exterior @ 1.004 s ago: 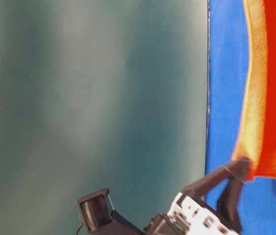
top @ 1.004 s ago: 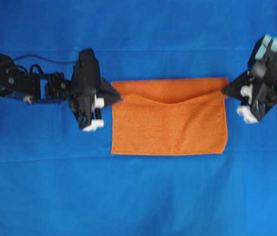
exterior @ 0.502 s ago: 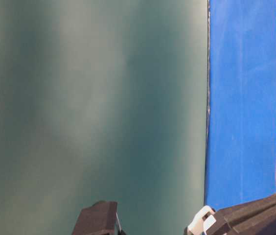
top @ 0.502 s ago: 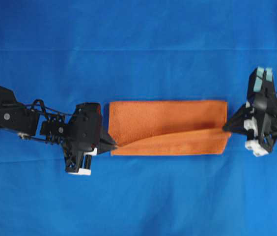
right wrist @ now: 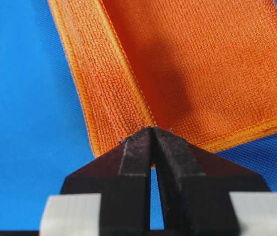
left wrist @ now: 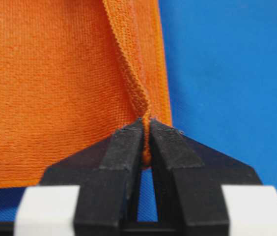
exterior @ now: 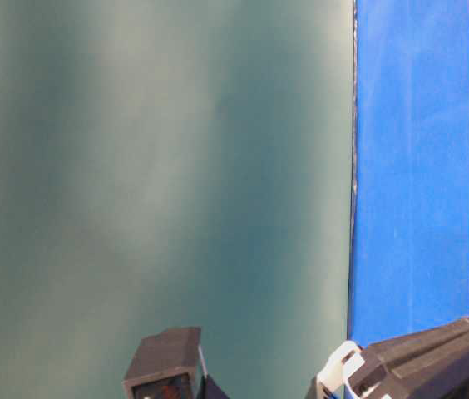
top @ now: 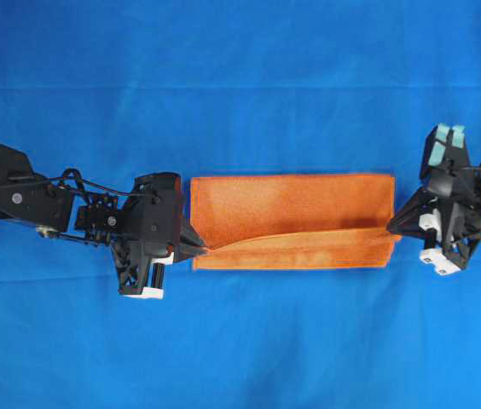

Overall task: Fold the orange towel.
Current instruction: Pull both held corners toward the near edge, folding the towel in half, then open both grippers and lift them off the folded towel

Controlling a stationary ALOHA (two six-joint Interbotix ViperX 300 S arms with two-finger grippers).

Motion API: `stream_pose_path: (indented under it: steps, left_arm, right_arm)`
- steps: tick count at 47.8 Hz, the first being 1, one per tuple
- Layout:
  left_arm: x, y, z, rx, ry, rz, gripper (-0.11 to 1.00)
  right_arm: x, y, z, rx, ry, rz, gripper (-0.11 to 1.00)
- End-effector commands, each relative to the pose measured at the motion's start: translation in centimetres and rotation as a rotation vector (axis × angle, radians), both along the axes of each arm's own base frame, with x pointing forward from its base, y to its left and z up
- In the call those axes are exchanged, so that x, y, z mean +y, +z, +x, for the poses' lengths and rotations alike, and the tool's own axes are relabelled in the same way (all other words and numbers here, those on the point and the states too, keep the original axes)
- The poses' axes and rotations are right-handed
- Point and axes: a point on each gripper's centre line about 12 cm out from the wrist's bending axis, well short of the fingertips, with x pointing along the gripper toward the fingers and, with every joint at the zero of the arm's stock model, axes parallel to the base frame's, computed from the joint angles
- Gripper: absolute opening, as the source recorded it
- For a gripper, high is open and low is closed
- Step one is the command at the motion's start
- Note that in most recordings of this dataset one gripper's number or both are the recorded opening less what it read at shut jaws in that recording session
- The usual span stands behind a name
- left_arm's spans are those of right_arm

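Currently my left gripper (top: pixel 199 251) and right gripper (top: pixel 391 230) are both clamped on opposite corners of the orange towel (top: pixel 292 204), which lies between them, long axis running side to side. Carried edge sits just short of the near hem.

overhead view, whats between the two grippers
Only the orange towel, folded over, spans the stretch from the left gripper to the right gripper; each is shut on a corner. The overhead view shows it.

Black arms, white-trimmed left claw (top: pixel 196 250) and right claw (top: pixel 391 227) (wedge-shaped fingers)
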Motion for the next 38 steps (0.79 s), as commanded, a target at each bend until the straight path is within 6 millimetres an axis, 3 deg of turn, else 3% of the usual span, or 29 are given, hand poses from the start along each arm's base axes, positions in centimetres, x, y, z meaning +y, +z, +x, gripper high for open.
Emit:
stream_pose_path:
  steps: [1,3,7,14,17,28,38]
  left_arm:
    - [0.0,0.7,0.5,-0.026,0.0,-0.003,0.03]
    - [0.0,0.8,0.5,-0.026,0.003,-0.004,0.05]
    - [0.0,0.8,0.6,-0.027,0.004,-0.005,0.22]
    - [0.0,1.3,0.6,-0.041,0.002,-0.005,0.65]
    - [0.1,1.8,0.6,-0.048,-0.002,0.0,0.78]
    - [2.1,3.3,0.0,-0.051,0.048,0.003,0.69]
    - [4.2,3.2,0.2,-0.047,0.102,0.009,0.69]
  right_arm:
    - [0.1,0.4,0.7,-0.01,-0.003,0.005,0.02]
    - [0.1,0.3,0.8,-0.006,-0.002,0.004,0.03]
    - [0.1,0.4,0.9,-0.01,-0.002,0.004,0.06]
    - [0.2,1.2,1.2,-0.037,0.007,0.001,0.5]
    - [0.2,2.0,1.2,-0.058,0.02,-0.008,0.63]
    - [-0.6,4.9,0.6,-0.156,0.044,-0.065,0.61]
    - [-3.7,4.8,0.1,-0.132,-0.065,-0.115,0.61]
